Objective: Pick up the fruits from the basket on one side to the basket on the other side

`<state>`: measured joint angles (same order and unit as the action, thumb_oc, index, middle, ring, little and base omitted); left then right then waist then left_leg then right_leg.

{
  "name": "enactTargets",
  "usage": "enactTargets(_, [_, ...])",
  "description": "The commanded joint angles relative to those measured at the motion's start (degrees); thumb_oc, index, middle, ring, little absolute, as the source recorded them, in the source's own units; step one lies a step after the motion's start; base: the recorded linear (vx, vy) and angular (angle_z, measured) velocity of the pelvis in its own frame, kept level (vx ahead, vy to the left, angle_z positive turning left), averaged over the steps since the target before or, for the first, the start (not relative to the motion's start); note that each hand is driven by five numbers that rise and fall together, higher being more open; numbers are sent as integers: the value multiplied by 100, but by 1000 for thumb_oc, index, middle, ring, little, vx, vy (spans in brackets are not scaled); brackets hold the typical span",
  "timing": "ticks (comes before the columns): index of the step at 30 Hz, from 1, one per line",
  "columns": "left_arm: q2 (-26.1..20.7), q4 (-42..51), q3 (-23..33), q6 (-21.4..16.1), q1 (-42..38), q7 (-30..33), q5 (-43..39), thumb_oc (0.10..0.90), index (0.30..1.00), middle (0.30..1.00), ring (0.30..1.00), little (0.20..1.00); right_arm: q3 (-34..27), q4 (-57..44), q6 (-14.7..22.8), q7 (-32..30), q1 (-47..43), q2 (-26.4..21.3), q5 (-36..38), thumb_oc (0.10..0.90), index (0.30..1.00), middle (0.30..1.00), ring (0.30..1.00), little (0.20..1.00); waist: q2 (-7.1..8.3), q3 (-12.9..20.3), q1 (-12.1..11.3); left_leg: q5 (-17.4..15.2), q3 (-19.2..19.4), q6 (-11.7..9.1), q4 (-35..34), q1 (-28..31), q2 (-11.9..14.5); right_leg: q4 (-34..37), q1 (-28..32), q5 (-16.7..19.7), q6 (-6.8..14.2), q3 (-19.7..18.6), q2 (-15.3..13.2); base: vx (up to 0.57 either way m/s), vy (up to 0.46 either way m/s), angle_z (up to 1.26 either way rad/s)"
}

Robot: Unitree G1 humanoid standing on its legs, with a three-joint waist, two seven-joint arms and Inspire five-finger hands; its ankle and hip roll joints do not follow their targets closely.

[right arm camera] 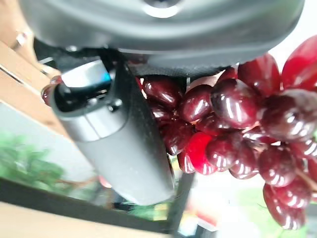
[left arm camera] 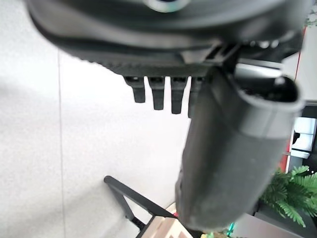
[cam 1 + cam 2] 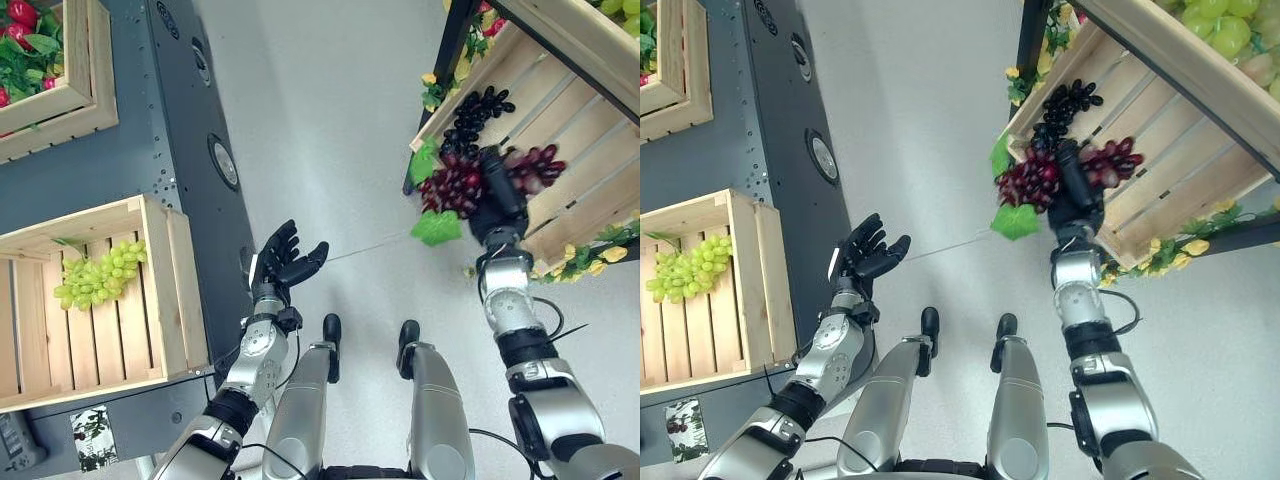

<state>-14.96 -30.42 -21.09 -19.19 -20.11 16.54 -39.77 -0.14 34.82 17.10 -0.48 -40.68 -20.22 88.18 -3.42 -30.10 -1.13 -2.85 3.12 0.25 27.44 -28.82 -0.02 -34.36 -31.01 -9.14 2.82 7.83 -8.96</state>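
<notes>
Gripping a red grape bunch (image 3: 455, 185), the right hand (image 3: 497, 200) sits at the front lip of the right-side crate (image 3: 575, 150); fingers curled round the bunch, which drapes both sides of the hand w/ a green leaf (image 3: 437, 228) hanging below. Dark grapes (image 3: 475, 115) lie in that crate further back, so at least one fruit already in the drop-off. Left eye view also shows the left-side crate (image 3: 150, 300) w/ green grapes (image 3: 100, 275) inside, prob. the pick-up side, though can't tell if they are to be carried over. Right eye view: same layout; left hand (image 3: 865, 255) raised over the floor between the crates, fingers loosely spread, holding nothing. Left wrist view: fingers (image 2: 158, 94) straight, bare floor past them. Right wrist view: thumb (image 1: 119, 144) pressed against glossy red grapes, grip looks firm. Judgement: pick and carry across made, release about to come.
</notes>
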Motion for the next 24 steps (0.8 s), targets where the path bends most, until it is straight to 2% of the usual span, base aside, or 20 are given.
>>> enactTargets(1, [-247, 838, -64, -370, 18, -108, -53, 800, 900, 900, 900, 900, -443, -336, 730, 795, -877, -629, 912, 400, 300, 300, 300, 300, -89, 192, -31, -304, 81, 154, 301, 37, -386, -140, 308, 182, -314, 87, 247, 76, -30, 6])
enactTargets(6, [-411, 891, -286, -306, 32, -93, -279, 800, 900, 900, 900, 900, -598, 543, 934, 388, -1555, -1217, 1273, 400, 300, 300, 300, 300, -123, 251, -171, -348, -24, 151, 423, -15, -429, -295, 290, 126, -350, 152, 204, 61, -37, 13])
enactTargets(12, [-563, 950, -451, -329, 119, -174, -393, 800, 900, 900, 900, 900, -577, 1434, 746, -561, -2035, -1800, 1454, 400, 300, 300, 300, 300, -156, 273, -274, -349, -109, 150, 496, -54, -468, -400, 264, 96, -401, 204, 172, 51, -41, 14])
enactTargets(13, [-587, 949, -489, -348, 127, -156, -428, 800, 900, 900, 900, 900, -575, 1585, 788, -835, -2091, -1873, 1408, 555, 533, 533, 533, 533, -168, 277, -283, -344, -119, 155, 493, -55, -473, -414, 256, 93, -406, 210, 168, 39, -25, 5])
enactTargets(14, [-598, 962, -498, -348, 149, -151, -438, 800, 900, 900, 900, 900, -565, 1708, 832, -904, -2162, -1930, 1489, 800, 900, 900, 900, 900, -180, 283, -296, -342, -131, 156, 490, -58, -479, -419, 251, 85, -413, 210, 172, 39, -21, 3])
enactTargets(16, [-648, 969, -531, -370, 179, -154, -473, 800, 900, 900, 900, 900, -555, 1854, 991, -898, -2298, -2002, 1695, 800, 900, 900, 900, 900, -200, 291, -312, -328, -148, 148, 465, -47, -479, -425, 256, 72, -420, 217, 174, 37, -15, 0])
enactTargets(19, [-687, 939, -579, -399, 177, -178, -520, 800, 900, 900, 900, 900, -524, 2102, 988, -1228, -2467, -2091, 1760, 800, 900, 900, 900, 900, -229, 299, -324, -336, -157, 138, 466, -33, -488, -419, 270, 66, -425, 220, 167, 0, 0, 0])
enactTargets(21, [-705, 936, -599, -444, 197, -194, -557, 800, 900, 900, 900, 900, -458, 2307, 959, -1935, -2634, -2224, 1697, 800, 900, 900, 900, 900, -270, 296, -325, -330, -156, 140, 460, -21, -497, -466, 252, 33, -448, 206, 174, 0, 0, 0])
enactTargets(23, [-717, 932, -637, -478, 193, -194, -577, 800, 900, 900, 900, 900, -458, 2471, 842, -2190, -2704, -2306, 1665, 800, 900, 900, 900, 900, -279, 302, -328, -330, -155, 139, 447, -16, -493, -461, 250, 27, -447, 208, 173, 0, 0, 0])
enactTargets(24, [-737, 943, -673, -508, 189, -186, -615, 800, 900, 900, 900, 900, -442, 2618, 743, -2537, -2767, -2381, 1621, 800, 900, 900, 900, 900, -289, 306, -330, -328, -152, 137, 427, -3, -486, -464, 249, 14, -458, 210, 179, 0, 0, 0])
